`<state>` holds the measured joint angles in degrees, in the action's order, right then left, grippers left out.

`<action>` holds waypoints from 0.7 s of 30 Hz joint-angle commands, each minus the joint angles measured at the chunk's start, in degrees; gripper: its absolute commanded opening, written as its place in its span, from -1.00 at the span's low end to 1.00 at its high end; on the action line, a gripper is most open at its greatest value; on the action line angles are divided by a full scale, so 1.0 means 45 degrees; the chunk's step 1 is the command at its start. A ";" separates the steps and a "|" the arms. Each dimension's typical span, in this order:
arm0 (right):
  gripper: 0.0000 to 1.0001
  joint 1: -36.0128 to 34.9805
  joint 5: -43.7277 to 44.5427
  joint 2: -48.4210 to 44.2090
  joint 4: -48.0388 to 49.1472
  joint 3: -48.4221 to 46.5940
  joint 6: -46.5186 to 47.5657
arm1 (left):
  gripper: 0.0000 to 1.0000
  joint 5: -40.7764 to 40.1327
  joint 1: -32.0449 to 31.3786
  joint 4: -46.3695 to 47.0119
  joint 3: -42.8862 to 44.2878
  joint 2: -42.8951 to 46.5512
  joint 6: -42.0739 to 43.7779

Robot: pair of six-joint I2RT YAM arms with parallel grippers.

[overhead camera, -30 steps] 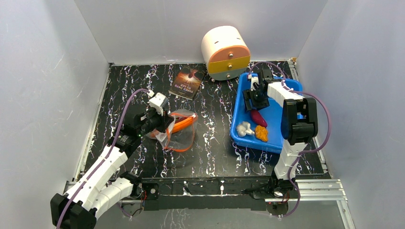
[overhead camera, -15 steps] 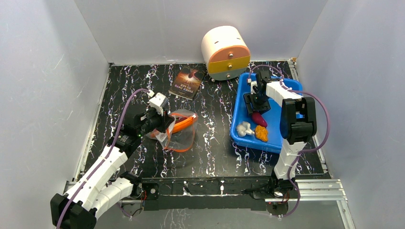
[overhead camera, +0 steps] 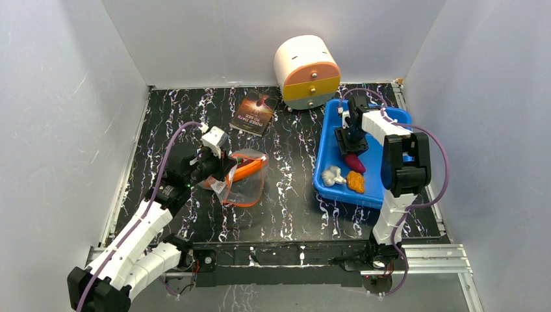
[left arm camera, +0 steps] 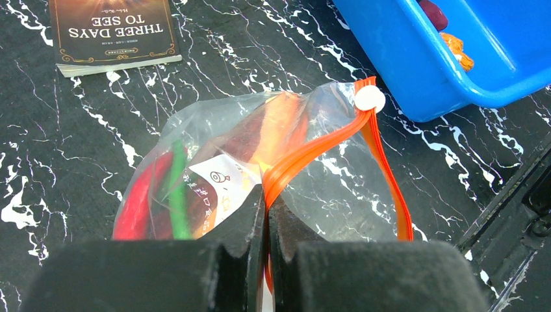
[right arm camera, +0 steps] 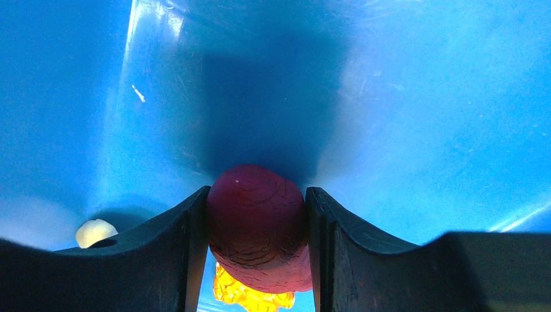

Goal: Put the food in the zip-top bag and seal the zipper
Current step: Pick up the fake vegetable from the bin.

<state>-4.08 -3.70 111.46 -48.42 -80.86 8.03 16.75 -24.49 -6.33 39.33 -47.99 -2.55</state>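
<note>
The clear zip-top bag (overhead camera: 247,179) lies left of centre, its mouth open. In the left wrist view the bag (left arm camera: 214,140) holds a red chili (left arm camera: 138,201), a thin green stick (left arm camera: 176,188) and an orange-brown slice (left arm camera: 276,123). My left gripper (left arm camera: 267,203) is shut on the red-orange zipper (left arm camera: 325,146), near its white slider (left arm camera: 369,99). My right gripper (right arm camera: 257,195) is down in the blue tray (overhead camera: 323,151), jaws closed against both sides of the magenta piece (right arm camera: 256,224). A white lump (overhead camera: 334,174) and orange bits (overhead camera: 355,181) lie beside it.
A dark paperback book (overhead camera: 255,112) lies at the back centre. A round white drawer unit (overhead camera: 307,71) with orange and yellow fronts stands behind the tray. Grey walls close in the left, back and right sides.
My right gripper has moved slightly nearer inside the tray, onto the magenta piece, and closed on it. The left arm and the bag have barely moved.
</note>
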 commanded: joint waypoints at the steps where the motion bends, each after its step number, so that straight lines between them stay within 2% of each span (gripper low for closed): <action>1: -0.31 -0.0094 0.0340 -0.1260 0.0411 -0.0879 -0.0362 | -1.00 -0.0140 0.0032 0.0229 -0.0052 0.0429 0.0069; 11: -0.42 -0.0920 0.1472 -0.3570 0.1444 -0.1034 -0.0836 | -1.00 -0.0349 0.0042 0.0184 -0.0027 0.0433 -0.0102; 16: -0.43 -0.1764 0.1759 -0.4425 0.1430 -0.1581 -0.0899 | -1.00 -0.0204 0.0035 0.0422 0.0115 0.0274 -0.0530; 21: -0.42 -0.2814 0.1552 -0.5690 0.2528 -0.1170 -0.0903 | -1.00 0.0064 0.0032 0.0264 0.0754 -0.0169 -0.0922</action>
<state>-13.28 3.01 91.59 -43.29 -85.21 4.40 15.70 -24.49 -6.24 39.44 -47.77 -4.75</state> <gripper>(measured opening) 0.479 0.007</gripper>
